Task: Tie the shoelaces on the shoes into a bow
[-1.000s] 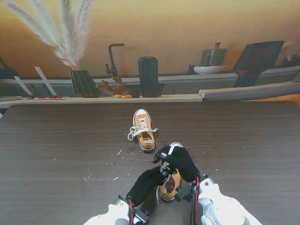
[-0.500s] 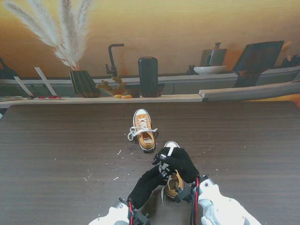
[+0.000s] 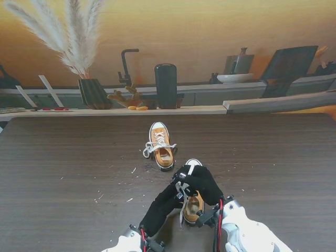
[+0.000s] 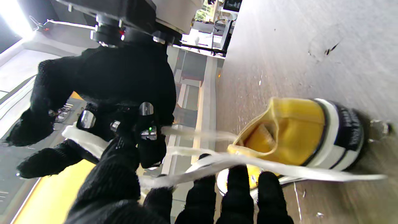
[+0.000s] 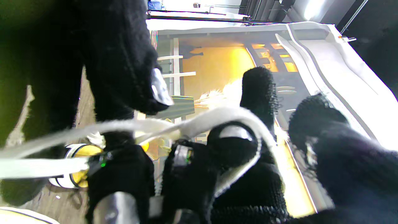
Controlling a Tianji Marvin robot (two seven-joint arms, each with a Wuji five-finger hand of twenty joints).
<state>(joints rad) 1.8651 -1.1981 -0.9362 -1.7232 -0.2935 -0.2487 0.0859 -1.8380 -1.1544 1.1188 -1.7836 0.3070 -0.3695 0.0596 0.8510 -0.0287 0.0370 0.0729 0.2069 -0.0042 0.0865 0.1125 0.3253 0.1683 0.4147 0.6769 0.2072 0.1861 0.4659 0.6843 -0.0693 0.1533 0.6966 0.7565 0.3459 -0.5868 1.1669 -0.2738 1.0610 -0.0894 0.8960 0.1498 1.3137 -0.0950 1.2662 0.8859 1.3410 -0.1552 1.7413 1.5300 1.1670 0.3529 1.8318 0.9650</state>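
Two small yellow sneakers with white toe caps stand on the dark table. The far shoe (image 3: 160, 145) has its white laces spread to both sides. Both black-gloved hands cover the near shoe (image 3: 193, 206). My right hand (image 3: 202, 183) is over its tongue, and my left hand (image 3: 169, 199) meets it from the left. A white lace (image 3: 183, 202) runs between them. In the left wrist view the lace (image 4: 248, 164) stretches from the shoe (image 4: 295, 133) across my left fingers (image 4: 237, 189) to the right hand (image 4: 118, 84). The right wrist view shows a lace loop (image 5: 224, 116) draped over my right hand (image 5: 236, 174).
Small white crumbs (image 3: 130, 184) are scattered on the table left of the shoes. A ledge at the table's far edge holds a black cylinder (image 3: 166, 85), a dark vase of pampas grass (image 3: 94, 93) and a black tap (image 3: 126, 65).
My left arm has barely moved, and a strand of lace still shows beside the near shoe. The right hand stays almost still.
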